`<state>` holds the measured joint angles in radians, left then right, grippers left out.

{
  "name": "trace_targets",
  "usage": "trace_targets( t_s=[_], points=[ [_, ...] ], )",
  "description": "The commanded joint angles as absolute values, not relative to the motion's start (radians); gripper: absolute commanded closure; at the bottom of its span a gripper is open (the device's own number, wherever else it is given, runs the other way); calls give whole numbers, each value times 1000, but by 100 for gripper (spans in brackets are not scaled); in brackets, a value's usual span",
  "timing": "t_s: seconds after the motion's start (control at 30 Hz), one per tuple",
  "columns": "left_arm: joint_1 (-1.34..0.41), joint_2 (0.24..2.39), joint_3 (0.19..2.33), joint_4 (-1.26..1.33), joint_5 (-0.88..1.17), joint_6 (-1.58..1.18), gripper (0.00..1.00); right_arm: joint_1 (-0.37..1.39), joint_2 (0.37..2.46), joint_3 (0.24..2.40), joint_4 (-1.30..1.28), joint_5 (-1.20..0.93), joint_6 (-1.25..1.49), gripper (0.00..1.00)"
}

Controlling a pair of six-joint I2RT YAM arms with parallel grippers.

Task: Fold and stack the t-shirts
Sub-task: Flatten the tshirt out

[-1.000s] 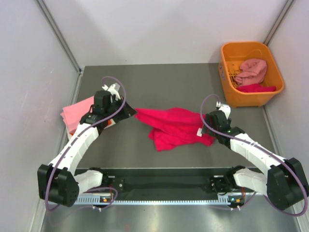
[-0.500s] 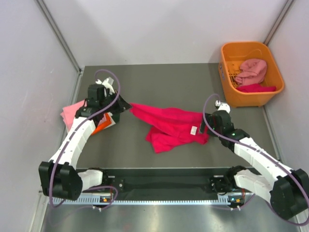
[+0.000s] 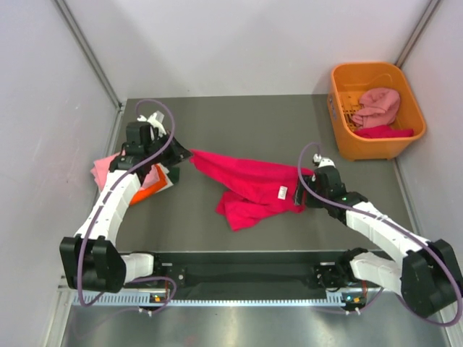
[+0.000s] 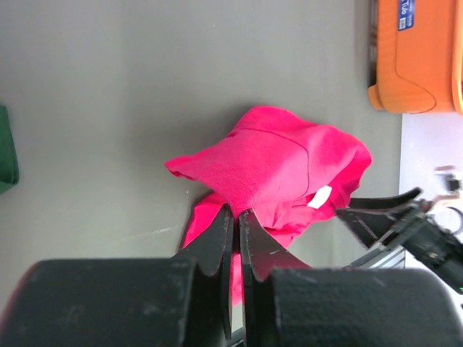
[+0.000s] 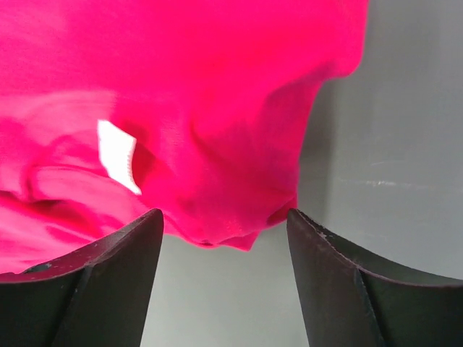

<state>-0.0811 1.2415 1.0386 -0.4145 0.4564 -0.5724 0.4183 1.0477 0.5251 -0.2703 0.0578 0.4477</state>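
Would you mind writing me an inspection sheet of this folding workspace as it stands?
Surface: dark grey table, matte.
Job's things: crimson t-shirt crumpled mid-table, white label showing; light pink shirt and orange shirt piled at left; dusty pink shirt in the basket.
Clutter: nothing seen.
Claws: left claw shut on the crimson t-shirt's edge; right claw open at its right edge.
Cables: purple cables loop over both arms.
Surroundings: orange basket at far right corner; pale walls.
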Motion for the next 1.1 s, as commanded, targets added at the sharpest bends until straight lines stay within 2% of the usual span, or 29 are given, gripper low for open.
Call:
trace_targets(
  t_s=[0.0,0.1,0.17,0.2,0.23,0.3,0.33,0.4,0.5,0.6,0.7,0.83,1.07],
  points=[
    [-74,1249,1095,-399,468,-548,100,425,1103,520,-193,43,469,30],
    [-64,1264,1111,-405,471,-542,100,426,1156,512,-176,57,489,28],
    [-63,1278,1129,-413,472,-538,100,425,1164,503,-158,52,495,35],
    [-61,1281,1135,-414,472,-538,100,426,1160,503,-155,52,497,41],
    [-61,1288,1144,-414,474,-538,100,426,1154,505,-155,52,497,58],
    [-60,1292,1154,-408,477,-546,100,426,1137,520,-166,61,495,73],
    [-60,1296,1167,-408,479,-549,100,426,1120,532,-173,75,494,87],
    [-60,1305,1184,-403,477,-567,100,426,1106,587,-213,93,480,96],
    [-42,1364,1239,-364,497,-606,100,425,1117,711,-291,146,450,100],
    [21,1442,1353,-361,621,-661,100,425,1155,872,-359,173,413,100],
    [43,1496,1492,-405,628,-672,100,423,1172,1027,-408,183,393,100],
    [34,1431,1615,-456,636,-696,100,420,1118,1153,-477,207,373,100],
    [5,1172,1618,-373,693,-817,100,408,918,1273,-552,221,365,100]
  ],
)
